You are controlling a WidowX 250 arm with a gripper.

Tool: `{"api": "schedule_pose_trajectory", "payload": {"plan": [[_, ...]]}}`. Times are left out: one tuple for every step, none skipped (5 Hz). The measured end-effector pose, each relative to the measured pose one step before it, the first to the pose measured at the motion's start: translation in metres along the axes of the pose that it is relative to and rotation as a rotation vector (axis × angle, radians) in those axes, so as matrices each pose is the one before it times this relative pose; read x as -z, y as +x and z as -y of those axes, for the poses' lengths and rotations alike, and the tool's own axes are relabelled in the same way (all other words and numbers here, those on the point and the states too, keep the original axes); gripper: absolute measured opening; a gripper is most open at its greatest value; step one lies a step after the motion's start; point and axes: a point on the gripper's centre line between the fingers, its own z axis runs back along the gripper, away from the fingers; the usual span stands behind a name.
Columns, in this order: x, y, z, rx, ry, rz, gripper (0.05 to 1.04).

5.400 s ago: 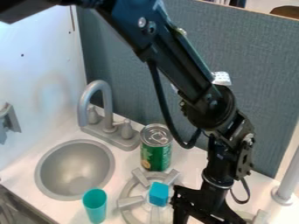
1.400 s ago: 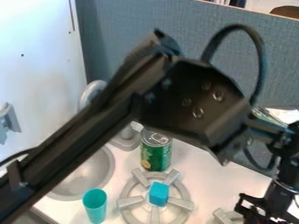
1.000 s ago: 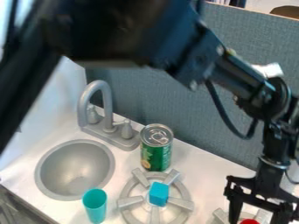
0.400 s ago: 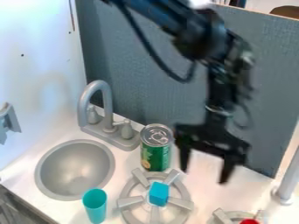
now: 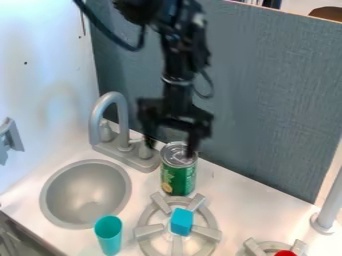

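Note:
Above the green can (image 5: 178, 172), the black gripper (image 5: 171, 148) hangs pointing down, its fingers apart and nothing held between them. One fingertip overlaps the can's top rim in view; whether it touches cannot be told. The can stands upright behind the left burner (image 5: 149, 231). A blue cube (image 5: 182, 221) rests on that burner. At the front, a teal cup (image 5: 108, 235) stands upright between sink and burner. Part of a red object (image 5: 285, 253) shows at the right burner (image 5: 268, 245), cut off by the bottom edge.
Left of the can are a grey faucet (image 5: 110, 117) and a round sink (image 5: 85, 194). A grey divider (image 5: 267, 100) rises behind the counter (image 5: 234, 200). A grey post (image 5: 330, 205) stands at the right edge, and a white wall (image 5: 47, 75) is on the left.
From the right burner, my gripper has risen and moved left to above the can. The red object at that burner has come into view. Can, cube and cup have stayed put.

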Motion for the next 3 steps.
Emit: {"api": "schedule_pose_trajectory", "payload": {"plan": [[-0.00607, 0.01797, -0.02152, 0.1159, 0.0065, 0.0066, 1.001], [0.01072, 0.01111, 0.00012, 0.1234, 0.0087, -0.0256, 1.000], [0.01420, 0.01522, 0.00211, 0.1045, -0.0021, -0.0104, 1.001]]}}
